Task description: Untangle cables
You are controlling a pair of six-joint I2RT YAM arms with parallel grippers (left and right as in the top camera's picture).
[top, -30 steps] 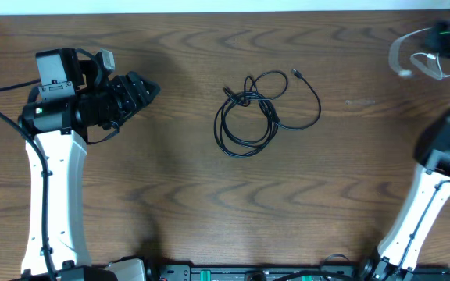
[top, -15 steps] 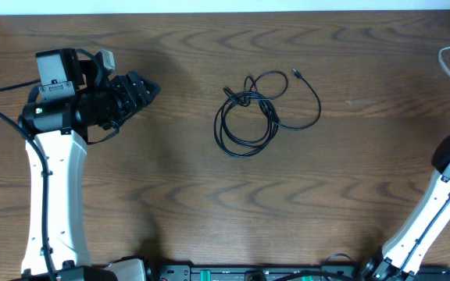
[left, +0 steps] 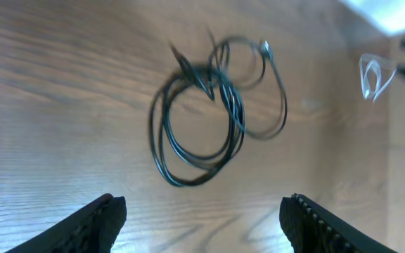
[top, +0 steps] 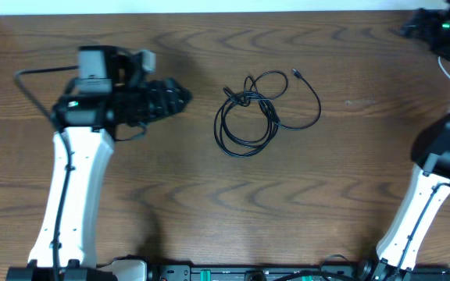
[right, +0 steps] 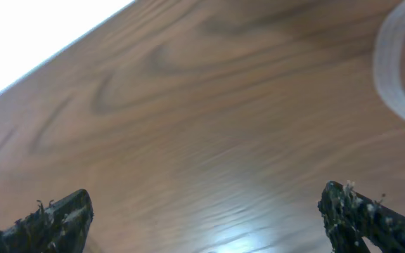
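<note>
The black cable lies in a tangled coil with loose loops at the table's middle. In the left wrist view the same black cable sits ahead of the fingers. My left gripper hovers just left of it, open and empty; in its own view the left gripper shows wide jaws. The white cable lies at the far right edge, seen as a small loop and a blurred arc. My right gripper is at the far right corner; the right gripper is open over bare wood.
The table's far edge meets a white surface just beyond. A black bar with green parts runs along the near edge between the two arm bases.
My left arm has swung right toward the black cable. My right gripper has opened and let go of the white cable, which now lies at the right edge.
</note>
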